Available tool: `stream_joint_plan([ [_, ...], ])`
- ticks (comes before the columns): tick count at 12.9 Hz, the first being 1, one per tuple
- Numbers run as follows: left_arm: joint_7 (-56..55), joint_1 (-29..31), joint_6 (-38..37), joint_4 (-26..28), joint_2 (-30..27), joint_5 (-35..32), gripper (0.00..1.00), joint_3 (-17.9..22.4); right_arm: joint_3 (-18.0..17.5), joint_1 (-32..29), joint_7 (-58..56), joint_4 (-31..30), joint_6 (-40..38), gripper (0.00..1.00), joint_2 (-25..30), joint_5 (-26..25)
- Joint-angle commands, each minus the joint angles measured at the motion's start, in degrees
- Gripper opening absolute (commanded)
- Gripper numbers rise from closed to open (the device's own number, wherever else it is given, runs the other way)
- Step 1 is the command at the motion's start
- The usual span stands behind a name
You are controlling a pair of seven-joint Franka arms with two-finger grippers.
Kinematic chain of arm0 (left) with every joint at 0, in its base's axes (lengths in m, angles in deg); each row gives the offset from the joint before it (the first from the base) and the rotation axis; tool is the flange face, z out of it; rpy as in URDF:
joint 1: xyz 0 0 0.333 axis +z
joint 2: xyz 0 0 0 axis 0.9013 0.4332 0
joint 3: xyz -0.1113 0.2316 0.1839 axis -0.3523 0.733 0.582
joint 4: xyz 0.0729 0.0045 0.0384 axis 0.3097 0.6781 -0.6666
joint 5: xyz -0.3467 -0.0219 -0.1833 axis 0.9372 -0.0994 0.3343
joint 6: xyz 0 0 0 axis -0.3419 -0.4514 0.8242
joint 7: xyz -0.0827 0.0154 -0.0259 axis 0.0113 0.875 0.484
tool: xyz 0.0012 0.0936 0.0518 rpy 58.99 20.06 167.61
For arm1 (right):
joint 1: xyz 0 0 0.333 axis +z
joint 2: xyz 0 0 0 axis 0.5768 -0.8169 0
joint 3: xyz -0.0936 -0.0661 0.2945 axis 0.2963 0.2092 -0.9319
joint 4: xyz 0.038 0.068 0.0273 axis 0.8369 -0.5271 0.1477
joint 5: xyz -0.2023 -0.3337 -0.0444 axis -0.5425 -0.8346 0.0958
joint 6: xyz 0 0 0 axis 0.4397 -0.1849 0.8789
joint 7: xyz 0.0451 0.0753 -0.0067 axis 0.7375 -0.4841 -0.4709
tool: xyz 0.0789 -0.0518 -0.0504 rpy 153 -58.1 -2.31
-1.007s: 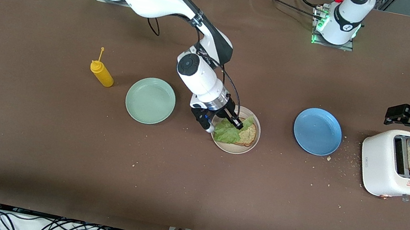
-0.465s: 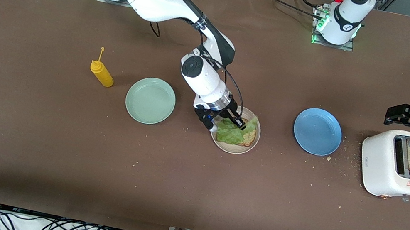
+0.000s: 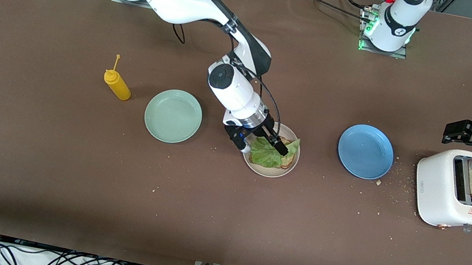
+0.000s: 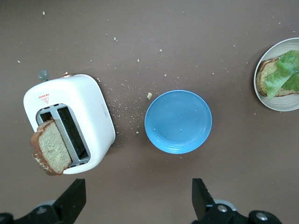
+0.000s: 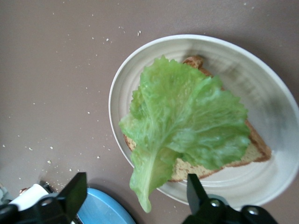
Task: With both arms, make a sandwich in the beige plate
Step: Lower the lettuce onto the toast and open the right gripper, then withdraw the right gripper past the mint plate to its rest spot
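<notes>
While the left gripper [image 4: 135,205] is hanging spread above the toaster [image 3: 451,194], the right gripper [image 3: 263,143] is hovering, fingers parted, over the lettuce [image 3: 268,154] in the beige plate [image 3: 268,171].

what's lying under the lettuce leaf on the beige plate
One brown bread slice lies under the lettuce leaf on the beige plate. The leaf covers most of the slice, so anything beneath it there is hidden.

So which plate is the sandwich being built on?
Three plates sit in a row across the brown table. The beige plate is the middle one, between the mint-green plate and blue plate. Only it holds food: bread under a lettuce leaf.
</notes>
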Motion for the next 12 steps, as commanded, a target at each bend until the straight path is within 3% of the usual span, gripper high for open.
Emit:
stream_joint_plan([
  [1,-0.2,0.0,-0.5,0.2,-0.8,0.7,1.0,0.1,0.9,-1.7,0.7,0.4,-10.3,0.98,5.7,-0.8],
  [6,-0.4,-0.1,-0.4,0.0,-0.6,0.3,1.0,0.0,1.5,-7.2,-15.1,0.2,-32.9,0.99,15.8,-1.2],
  [9,-0.4,0.5,1.1,0.0,0.7,-0.4,1.0,0.4,4.2,-11.1,-31.9,0.2,-46.9,0.99,21.9,-1.5],
  [12,0.3,1.5,6.2,0.0,2.2,-6.6,1.0,1.4,8.8,-13.7,-48.0,0.2,-57.6,0.99,26.3,-1.7],
])
